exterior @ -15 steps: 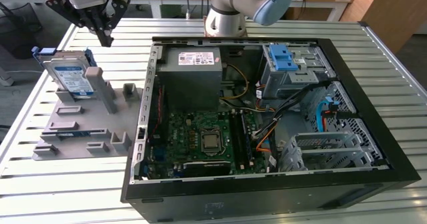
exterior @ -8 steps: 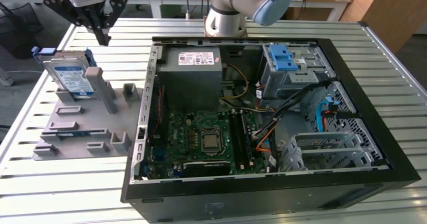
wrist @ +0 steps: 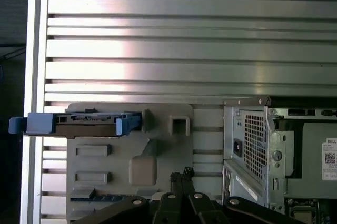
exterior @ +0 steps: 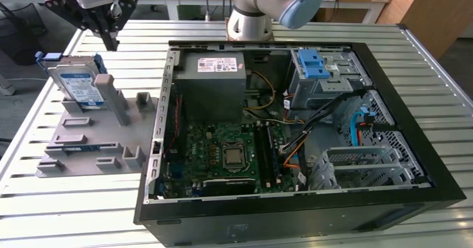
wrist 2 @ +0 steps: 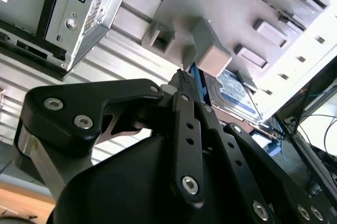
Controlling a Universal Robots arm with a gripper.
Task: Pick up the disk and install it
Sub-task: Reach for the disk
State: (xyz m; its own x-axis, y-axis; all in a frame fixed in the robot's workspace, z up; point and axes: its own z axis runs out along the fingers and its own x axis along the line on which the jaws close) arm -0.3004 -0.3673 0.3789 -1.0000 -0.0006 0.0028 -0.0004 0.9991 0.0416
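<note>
Approach step: black pincer (exterior: 111, 37), tips together, empty, hangs near silver blue-railed disk (exterior: 78, 85) in grey fixture (exterior: 88, 143). Grasp needs opening first.

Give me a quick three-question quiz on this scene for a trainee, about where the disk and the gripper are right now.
1. True or false: the gripper is clamped on the disk.
2. Where is the disk? A: standing on edge in the grey fixture. B: lying flat under it. C: hanging from the gripper.
3. Fill the gap: the disk is ___ the open computer case.

Key: 1 false, the gripper holds nothing and is apart from the disk. 2 A. 3 outside.
</note>
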